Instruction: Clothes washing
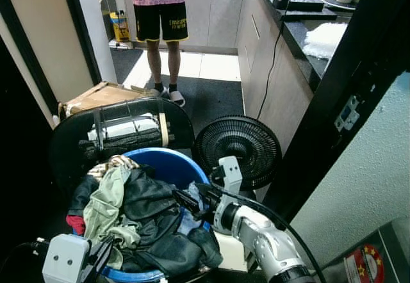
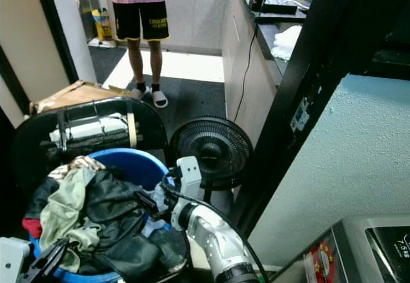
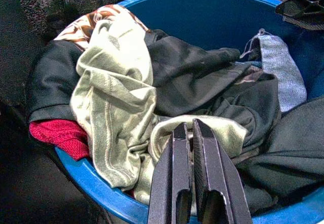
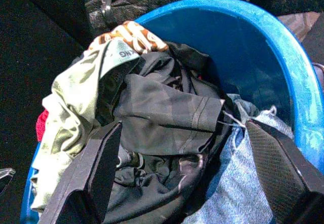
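Right gripper (image 1: 186,200) is spread wide over the blue basin (image 1: 168,161), one finger on either side of the dark garment (image 4: 162,117) on top of the pile, and as far as I can tell it's got hold of nothing. Left gripper (image 3: 191,133) is at the near rim with its two fingers pressed together, tips just above the pale green shirt (image 3: 114,102), also holding nothing.

The laundry is all in that basin: green shirt draped on the robot's left side, a red piece (image 3: 58,135) poking out underneath it at the rim, a brown-and-white patterned bit (image 4: 132,34) at the far edge, and some light blue denim on the right.

Just behind the basin there's a black chair (image 1: 122,132), and a black floor fan (image 1: 238,148) to its right. A person (image 1: 160,14) in black shorts and sandals is standing further back by the kitchen bench (image 1: 307,46).
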Available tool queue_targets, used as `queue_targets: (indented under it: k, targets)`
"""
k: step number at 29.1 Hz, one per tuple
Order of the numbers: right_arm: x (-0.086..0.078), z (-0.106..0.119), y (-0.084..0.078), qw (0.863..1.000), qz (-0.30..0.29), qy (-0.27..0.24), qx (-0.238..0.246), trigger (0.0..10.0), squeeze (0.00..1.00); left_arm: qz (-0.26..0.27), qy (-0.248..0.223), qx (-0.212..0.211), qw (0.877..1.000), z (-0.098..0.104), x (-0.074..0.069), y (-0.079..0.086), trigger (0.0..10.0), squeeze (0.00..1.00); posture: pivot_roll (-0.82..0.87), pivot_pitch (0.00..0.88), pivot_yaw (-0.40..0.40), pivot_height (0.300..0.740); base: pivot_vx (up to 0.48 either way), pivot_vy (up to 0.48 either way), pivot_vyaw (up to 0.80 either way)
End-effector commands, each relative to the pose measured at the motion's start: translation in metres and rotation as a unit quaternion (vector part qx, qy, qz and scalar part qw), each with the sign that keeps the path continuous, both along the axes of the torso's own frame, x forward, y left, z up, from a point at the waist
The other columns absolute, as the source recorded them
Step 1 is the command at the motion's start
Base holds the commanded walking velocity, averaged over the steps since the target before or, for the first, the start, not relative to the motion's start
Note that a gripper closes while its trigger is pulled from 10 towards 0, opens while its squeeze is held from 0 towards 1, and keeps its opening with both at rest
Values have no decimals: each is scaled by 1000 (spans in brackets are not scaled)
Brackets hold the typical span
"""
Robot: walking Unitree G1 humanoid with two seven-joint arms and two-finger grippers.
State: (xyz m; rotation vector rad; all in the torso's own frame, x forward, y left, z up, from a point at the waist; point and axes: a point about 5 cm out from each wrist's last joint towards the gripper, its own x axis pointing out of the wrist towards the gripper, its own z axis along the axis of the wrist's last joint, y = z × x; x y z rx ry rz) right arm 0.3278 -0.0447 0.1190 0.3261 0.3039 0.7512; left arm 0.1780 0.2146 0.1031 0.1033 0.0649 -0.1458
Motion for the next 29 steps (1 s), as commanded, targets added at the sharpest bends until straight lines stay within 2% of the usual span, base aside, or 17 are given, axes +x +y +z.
queue_targets:
  k: [1,2,5,10,11,16,18,20,21,22,23,25,26,27,29]
  targets:
    - [-8,-21,-3,999,-6,49,-14,10000,0,-6,15,4,1000,-3,-3,-1,10000,0,15,135,30,740,0,0,0]
    - [-7,-18,-2,999,-5,38,-6,10000,0,-8,15,5,1000,-3,-3,-1,10000,0,15,135,30,740,0,0,0]
    - [1,13,9,995,-2,-5,98,10000,0,-2,17,7,1000,-2,0,1,10000,0,10,142,39,740,0,0,0]
    - [7,28,22,992,19,-7,128,10000,0,6,18,5,1000,-2,3,2,10000,0,8,147,43,740,0,0,0]
    - [12,28,32,992,28,7,121,10000,1000,4,17,3,1000,-2,4,1,10000,0,11,161,49,740,0,0,0]
    - [17,25,42,994,23,27,105,10000,1000,-4,20,2,1000,0,3,-2,10000,0,19,175,51,740,0,0,0]
    - [24,24,48,995,0,47,92,10000,1000,-13,28,2,1000,0,-1,-4,10000,0,25,187,50,740,0,0,0]
    - [26,27,51,997,0,36,75,10000,1000,-16,33,5,999,0,-3,-4,10000,0,30,194,51,740,0,0,0]
    - [27,30,53,998,1,28,63,10000,553,-17,36,7,999,0,-4,-4,10000,0,30,194,51,740,0,0,0]
    - [25,36,61,999,32,-35,5,10000,0,-19,39,9,999,0,-6,-3,10000,0,35,198,56,740,0,0,0]
    - [25,36,61,999,32,-35,5,10000,0,-19,39,9,999,0,-6,-3,10000,0,35,198,56,740,0,0,0]
    - [18,45,77,985,95,-131,-64,10000,0,-20,43,12,999,0,-8,-2,10000,0,42,197,58,740,0,0,0]
    - [18,45,77,985,95,-131,-64,10000,0,-20,43,12,999,0,-8,-2,10000,0,42,197,58,740,0,0,0]
    - [15,48,83,978,117,-158,-75,10000,0,-20,44,12,999,0,-9,-1,10000,0,42,197,58,740,0,0,0]
    - [13,50,86,974,130,-171,-76,10000,0,-21,44,14,999,0,-8,-1,10000,0,45,196,59,740,0,0,0]
